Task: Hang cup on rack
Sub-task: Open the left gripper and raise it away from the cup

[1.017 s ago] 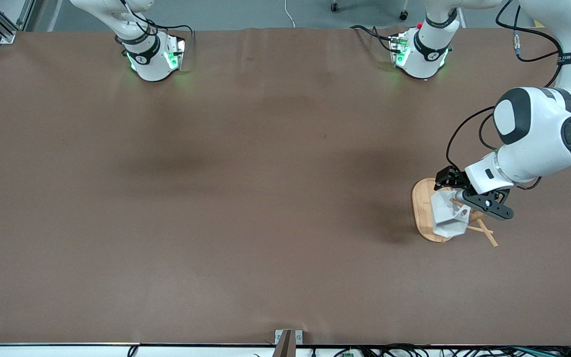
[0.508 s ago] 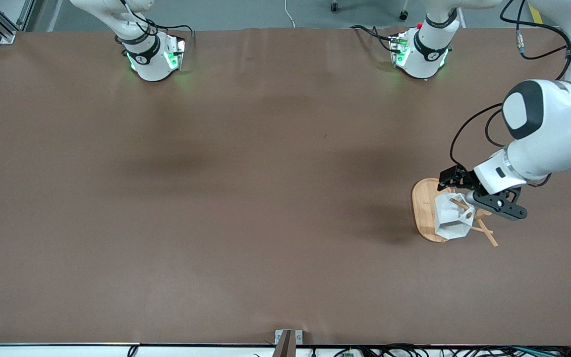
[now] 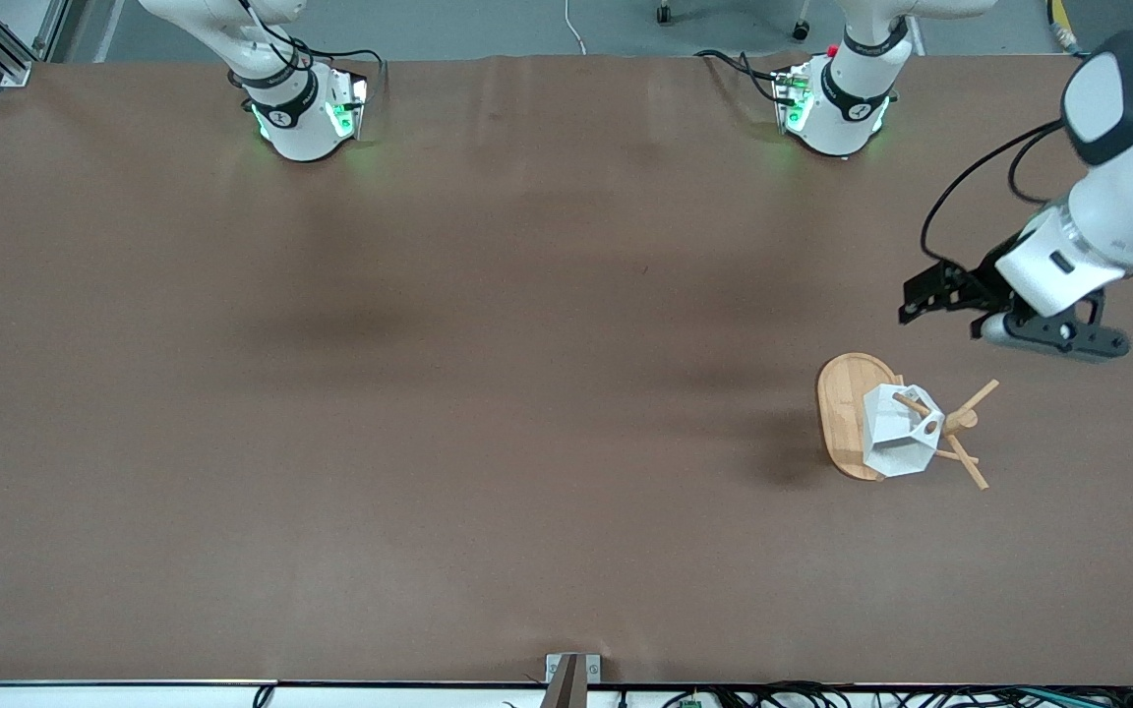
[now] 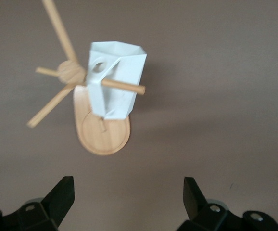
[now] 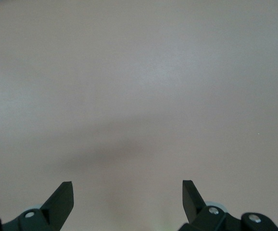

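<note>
Cup (image 3: 893,433): hangs by its handle hole on a rack (image 4: 102,134) peg, over the base.
Left gripper (image 4: 127,197): fingers spread wide, empty, above table beside the rack.
Right gripper (image 5: 127,197): wide open, empty, waiting.
Risk: shallow peg seat, any rack nudge could slip the cup off.

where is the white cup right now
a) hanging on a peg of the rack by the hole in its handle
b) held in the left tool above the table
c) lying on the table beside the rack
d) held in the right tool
a: the cup hangs with a peg of the rack through its handle hole, and the left tool is open and empty, apart from it.
</note>
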`<state>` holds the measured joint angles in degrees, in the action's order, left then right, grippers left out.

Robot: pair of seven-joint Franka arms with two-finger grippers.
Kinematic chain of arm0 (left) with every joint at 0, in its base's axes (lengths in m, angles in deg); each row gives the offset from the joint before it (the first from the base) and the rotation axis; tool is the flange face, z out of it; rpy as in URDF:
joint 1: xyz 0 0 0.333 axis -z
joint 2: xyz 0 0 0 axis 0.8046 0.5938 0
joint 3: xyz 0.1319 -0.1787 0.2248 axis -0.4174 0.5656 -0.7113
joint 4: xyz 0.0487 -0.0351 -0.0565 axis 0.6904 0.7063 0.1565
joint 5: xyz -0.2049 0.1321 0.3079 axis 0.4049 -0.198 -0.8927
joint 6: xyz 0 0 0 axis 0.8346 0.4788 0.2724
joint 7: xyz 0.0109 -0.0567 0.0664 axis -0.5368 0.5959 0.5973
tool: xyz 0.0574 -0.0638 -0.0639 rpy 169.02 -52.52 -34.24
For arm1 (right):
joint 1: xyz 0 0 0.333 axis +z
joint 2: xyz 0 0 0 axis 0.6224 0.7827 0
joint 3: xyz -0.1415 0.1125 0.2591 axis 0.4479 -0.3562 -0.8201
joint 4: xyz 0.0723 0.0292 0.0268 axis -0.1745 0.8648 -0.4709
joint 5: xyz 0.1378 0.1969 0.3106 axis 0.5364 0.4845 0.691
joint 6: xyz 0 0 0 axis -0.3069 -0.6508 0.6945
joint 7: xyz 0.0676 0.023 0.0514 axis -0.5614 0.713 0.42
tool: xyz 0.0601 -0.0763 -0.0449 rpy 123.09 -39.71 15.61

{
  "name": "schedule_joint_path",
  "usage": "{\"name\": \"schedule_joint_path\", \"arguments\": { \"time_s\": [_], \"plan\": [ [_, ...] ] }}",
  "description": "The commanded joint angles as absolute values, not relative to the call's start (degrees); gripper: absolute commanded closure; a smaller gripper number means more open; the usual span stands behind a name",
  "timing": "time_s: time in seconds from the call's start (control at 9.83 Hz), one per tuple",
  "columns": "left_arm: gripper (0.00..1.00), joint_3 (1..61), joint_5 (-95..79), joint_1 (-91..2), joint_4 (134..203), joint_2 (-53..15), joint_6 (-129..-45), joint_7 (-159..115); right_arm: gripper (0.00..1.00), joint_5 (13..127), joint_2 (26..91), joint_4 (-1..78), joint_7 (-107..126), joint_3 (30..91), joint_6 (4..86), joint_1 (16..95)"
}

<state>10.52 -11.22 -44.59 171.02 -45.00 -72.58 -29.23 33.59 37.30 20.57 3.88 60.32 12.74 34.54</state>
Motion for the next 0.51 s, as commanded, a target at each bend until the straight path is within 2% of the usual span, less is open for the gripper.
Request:
{"name": "schedule_joint_path", "arguments": {
  "time_s": [0.0,0.1,0.31,0.41],
  "plan": [
    [0.0,16.1,-14.5,-48.3,163.9,-43.1,-64.6,-24.2,0.0,33.0,37.0,21.0,4.0,60.3,12.9,34.6],
    [0.0,19.0,-14.8,-51.3,162.5,-43.2,-64.4,-25.1,0.0,33.1,37.0,21.0,3.9,60.3,12.9,34.5],
    [0.0,20.2,-15.4,-54.5,159.6,-43.3,-63.5,-28.0,0.0,33.1,37.0,21.1,3.9,60.3,12.9,34.5],
    [0.0,22.9,-15.6,-56.4,158.8,-43.7,-63.4,-28.9,0.0,33.1,37.0,21.2,3.9,60.3,13.0,34.4]
  ]
}}
